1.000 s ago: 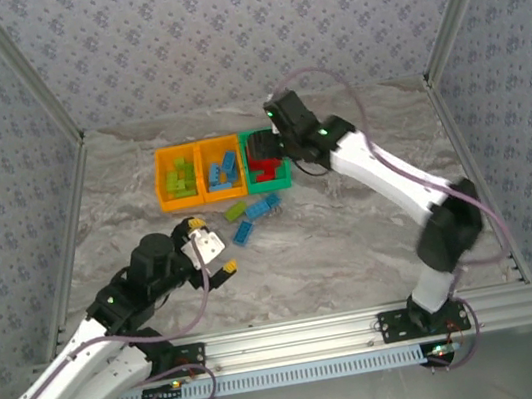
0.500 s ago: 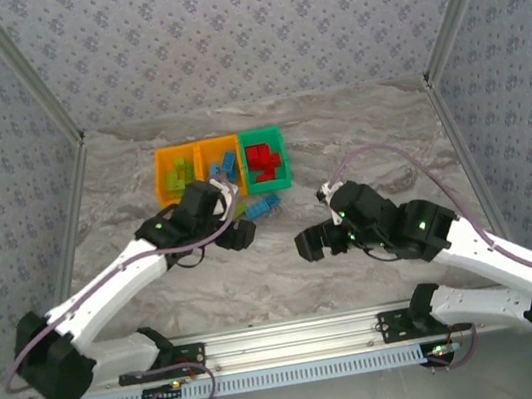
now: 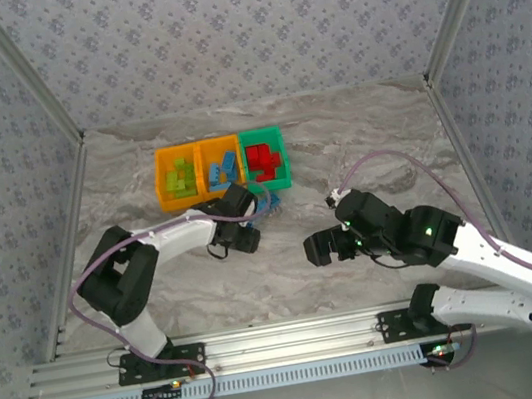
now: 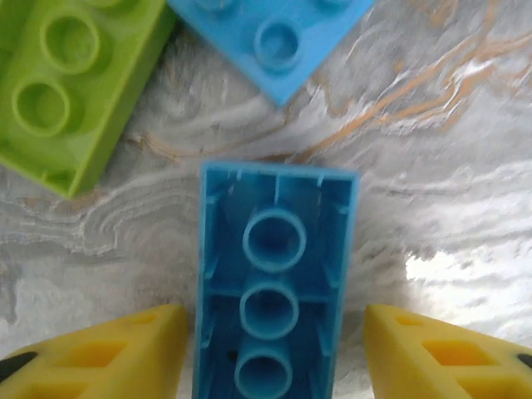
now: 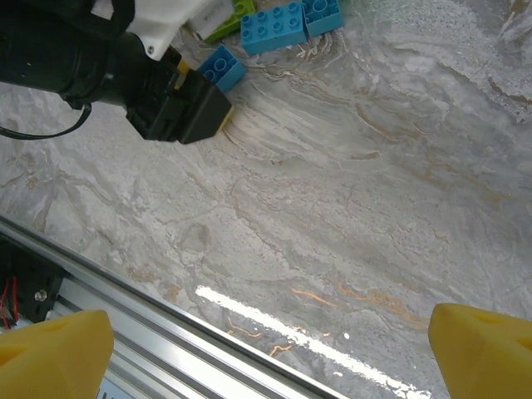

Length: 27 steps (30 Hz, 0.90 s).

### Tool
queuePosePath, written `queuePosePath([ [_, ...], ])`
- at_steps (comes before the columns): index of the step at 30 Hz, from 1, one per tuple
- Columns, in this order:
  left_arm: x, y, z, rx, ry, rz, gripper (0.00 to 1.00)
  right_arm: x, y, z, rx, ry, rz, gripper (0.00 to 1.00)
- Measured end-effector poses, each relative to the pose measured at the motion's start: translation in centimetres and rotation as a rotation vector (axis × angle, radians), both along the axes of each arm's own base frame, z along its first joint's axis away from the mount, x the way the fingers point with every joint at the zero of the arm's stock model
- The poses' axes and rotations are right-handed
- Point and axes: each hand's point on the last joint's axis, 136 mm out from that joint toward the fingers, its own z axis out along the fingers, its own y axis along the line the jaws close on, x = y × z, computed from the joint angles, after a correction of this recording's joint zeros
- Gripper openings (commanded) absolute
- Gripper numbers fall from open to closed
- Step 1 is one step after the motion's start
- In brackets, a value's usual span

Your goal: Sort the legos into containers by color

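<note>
My left pincer (image 4: 274, 341) was down at the grey marbled tabletop (image 4: 465, 166). Its yellow fingers (image 4: 108, 357) were spread to either side of a small light blue plastic brick (image 4: 274, 274) that lay hollow side up between them. Nothing was pinched: bare table showed between that brick and the finger on the right of my wrist view. Just beyond lay a lime green studded plastic brick (image 4: 62, 87) and a second light blue studded brick (image 4: 274, 29).

From above, this cluster sat just in front of three open-topped rectangular plastic bins in a touching row. The left orange bin (image 3: 159, 181) held lime green pieces (image 3: 179, 181), the middle orange bin (image 3: 217, 142) held light blue pieces (image 3: 222, 169), and the green bin (image 3: 253, 183) held red pieces (image 3: 265, 162).

My right pincer (image 3: 316, 249) hung well apart over bare table, its yellow fingertips (image 5: 50, 349) spread wide and holding nothing.
</note>
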Motion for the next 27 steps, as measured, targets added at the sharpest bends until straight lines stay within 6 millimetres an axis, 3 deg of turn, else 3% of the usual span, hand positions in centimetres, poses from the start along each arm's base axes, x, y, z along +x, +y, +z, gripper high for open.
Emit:
queuePosePath([
  [5,0.6,-0.6,0.1,-0.028,-0.028,0.001,0.3,-0.1,0.2,0.0,0.007,0.008,-0.005,1.0],
  [9,0.7,-0.7,1.1,-0.05,-0.049,0.001,0.3,-0.2,0.6,-0.2,0.009,0.017,0.006,1.0],
  [12,0.8,-0.8,3.4,-0.087,-0.092,0.002,0.28,-0.3,0.9,0.0,0.019,0.016,0.014,1.0],
  [16,2.0,-0.6,8.9,-0.157,-0.228,0.023,0.28,-0.2,1.3,0.5,0.042,0.003,0.021,1.0],
  [19,5.0,0.2,12.6,-0.181,-0.323,0.089,0.28,-0.1,1.5,0.7,0.054,-0.004,0.021,1.0],
  [22,9.5,1.7,14.4,-0.185,-0.375,0.186,0.28,0.0,1.6,0.8,0.061,-0.006,0.014,1.0],
  [27,15.8,3.5,12.9,-0.156,-0.368,0.292,0.32,0.0,1.5,1.0,0.07,-0.001,0.0,1.0],
])
